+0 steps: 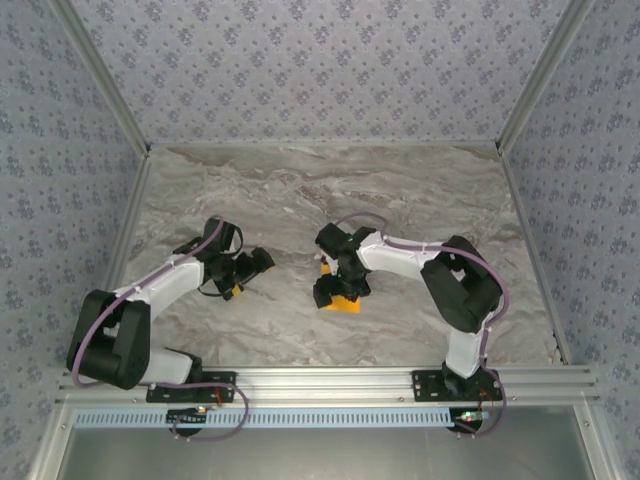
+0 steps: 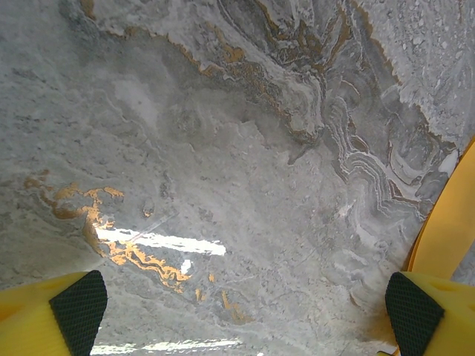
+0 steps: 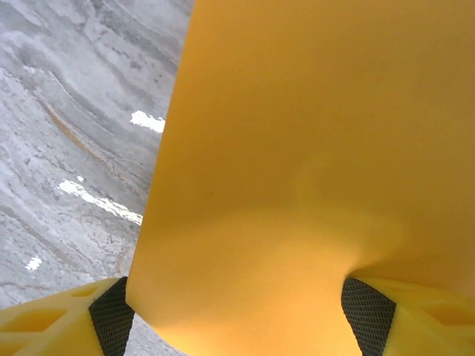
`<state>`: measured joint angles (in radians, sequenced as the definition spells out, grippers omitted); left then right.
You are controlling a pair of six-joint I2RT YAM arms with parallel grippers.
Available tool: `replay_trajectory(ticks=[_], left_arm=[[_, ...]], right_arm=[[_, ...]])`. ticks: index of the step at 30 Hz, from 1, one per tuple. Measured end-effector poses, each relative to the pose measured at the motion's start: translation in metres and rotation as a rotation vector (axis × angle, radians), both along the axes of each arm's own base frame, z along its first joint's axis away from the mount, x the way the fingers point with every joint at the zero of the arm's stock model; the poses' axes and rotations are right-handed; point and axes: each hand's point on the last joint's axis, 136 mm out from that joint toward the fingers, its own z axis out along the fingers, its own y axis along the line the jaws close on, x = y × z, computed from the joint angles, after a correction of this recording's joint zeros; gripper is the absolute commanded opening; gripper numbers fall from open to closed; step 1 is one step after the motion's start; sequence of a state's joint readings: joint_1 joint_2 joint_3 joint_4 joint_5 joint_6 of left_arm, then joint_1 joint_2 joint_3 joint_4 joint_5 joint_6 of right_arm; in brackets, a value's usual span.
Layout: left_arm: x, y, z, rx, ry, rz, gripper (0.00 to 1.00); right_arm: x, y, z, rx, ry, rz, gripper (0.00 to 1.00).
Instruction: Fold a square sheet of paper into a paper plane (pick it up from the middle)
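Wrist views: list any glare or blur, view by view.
Left wrist view: a white glare streak on the marble table, veins otherwise sharp; right wrist view: the square sheet of paper sits so close it looks soft and featureless, small glare patches on the table beside it.

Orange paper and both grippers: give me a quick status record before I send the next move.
left gripper: open, nothing between its jaws, over bare marble table
right gripper: jaws wide apart, one at the left edge of the orange sheet, the other further in on it
sheet shape: bowed between the right jaws, not lying flat
grip on sheet: cannot tell whether it is squeezed or only touched
sheet location: near the table's middle, under the right gripper in the top view
folds so far: cannot tell
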<state>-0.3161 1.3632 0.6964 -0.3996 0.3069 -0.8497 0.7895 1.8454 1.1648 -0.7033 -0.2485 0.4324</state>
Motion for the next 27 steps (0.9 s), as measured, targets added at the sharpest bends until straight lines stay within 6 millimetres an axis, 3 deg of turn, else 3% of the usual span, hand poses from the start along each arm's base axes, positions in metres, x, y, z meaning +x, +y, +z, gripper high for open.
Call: replay_trajectory(ticks=[27], left_arm=[[-0.0013,-0.0044,0.0011,-0.014,0.0,-0.016,0.99]], right_arm=[[0.0006,-0.0008,0.0011,0.048,0.03,-0.003,0.82]])
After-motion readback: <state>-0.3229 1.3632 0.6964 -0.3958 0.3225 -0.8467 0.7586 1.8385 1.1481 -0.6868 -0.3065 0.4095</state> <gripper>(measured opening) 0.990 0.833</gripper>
